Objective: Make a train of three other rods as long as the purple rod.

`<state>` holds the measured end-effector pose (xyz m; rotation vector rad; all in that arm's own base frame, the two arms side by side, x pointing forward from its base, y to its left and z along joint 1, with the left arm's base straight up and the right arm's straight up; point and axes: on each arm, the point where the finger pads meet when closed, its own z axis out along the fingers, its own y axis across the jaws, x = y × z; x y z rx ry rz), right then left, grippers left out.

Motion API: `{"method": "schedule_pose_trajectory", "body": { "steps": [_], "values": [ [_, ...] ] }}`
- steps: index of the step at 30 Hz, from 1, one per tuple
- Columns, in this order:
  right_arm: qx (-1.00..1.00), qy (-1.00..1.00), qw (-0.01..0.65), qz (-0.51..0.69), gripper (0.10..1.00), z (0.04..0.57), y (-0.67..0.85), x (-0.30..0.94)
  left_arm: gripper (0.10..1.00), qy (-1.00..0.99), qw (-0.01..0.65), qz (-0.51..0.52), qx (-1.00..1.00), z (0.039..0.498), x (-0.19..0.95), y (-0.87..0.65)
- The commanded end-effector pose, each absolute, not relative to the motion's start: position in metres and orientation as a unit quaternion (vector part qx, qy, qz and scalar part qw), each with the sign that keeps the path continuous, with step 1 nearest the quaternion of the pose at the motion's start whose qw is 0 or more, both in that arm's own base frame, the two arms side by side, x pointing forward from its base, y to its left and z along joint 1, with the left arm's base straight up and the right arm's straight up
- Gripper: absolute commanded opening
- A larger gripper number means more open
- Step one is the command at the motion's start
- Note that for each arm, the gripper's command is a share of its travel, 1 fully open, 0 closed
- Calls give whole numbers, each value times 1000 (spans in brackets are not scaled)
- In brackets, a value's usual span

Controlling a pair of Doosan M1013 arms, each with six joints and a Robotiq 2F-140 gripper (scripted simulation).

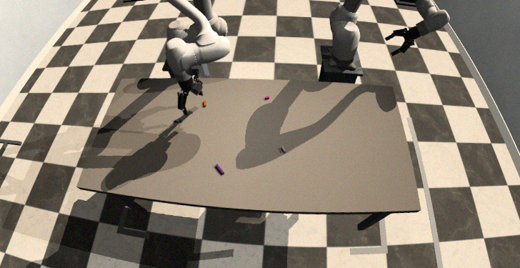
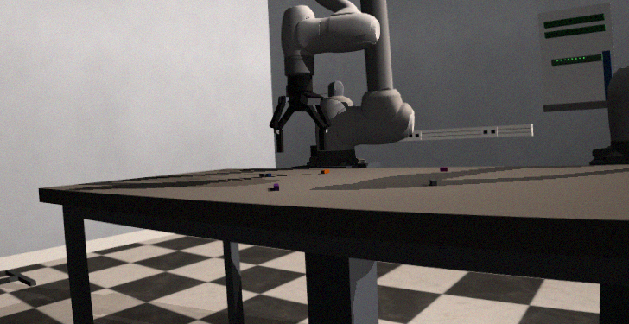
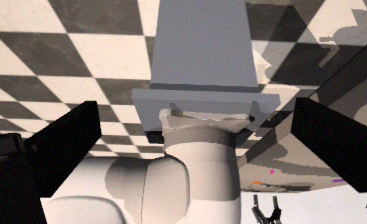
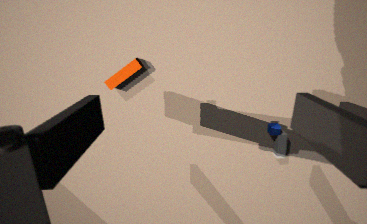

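Note:
My right gripper [image 1: 193, 103] [image 2: 301, 149] [image 4: 196, 111] is open and empty above the table, fingers pointing down. The orange rod [image 1: 204, 103] [image 2: 325, 171] [image 4: 124, 73] lies flat near it. The blue rod [image 1: 179, 121] [image 2: 268, 174] [image 4: 274, 128] lies in finger shadow with one grey rod [image 2: 262, 174] [image 4: 282, 144] at its end, touching or almost touching. Another grey rod [image 1: 283, 149] [image 2: 433, 182] lies apart. The magenta rod [image 1: 266, 98] [image 2: 443, 169] [image 3: 272, 171] and purple rod [image 1: 219, 169] [image 2: 276, 187] [image 3: 338, 180] lie apart too. My left gripper [image 1: 389, 46] [image 3: 196, 116] is open and empty, beyond the table.
The table [image 1: 345, 179] [image 2: 505, 200] carries all the rods. The left arm's base pedestal [image 1: 340, 73] [image 3: 204, 45] stands behind the table's back edge. Arm shadows cross the table top. The right arm reaches in over the table's back left in the top view.

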<state>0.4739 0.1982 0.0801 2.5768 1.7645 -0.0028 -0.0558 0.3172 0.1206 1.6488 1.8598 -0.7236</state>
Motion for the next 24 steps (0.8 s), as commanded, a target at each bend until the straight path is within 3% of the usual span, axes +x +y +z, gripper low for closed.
{"method": "schedule_pose_trajectory", "body": {
  "steps": [1, 24],
  "values": [
    [775, 632, 0, 0, 1000, 80, 209, 465, 1000, 691, 272, -269, 613, 121, -56, 318],
    [706, 708, 0, 0, 1000, 80, 223, 453, 1000, 691, 272, -269, 613, 121, -56, 318]
  ]
}}
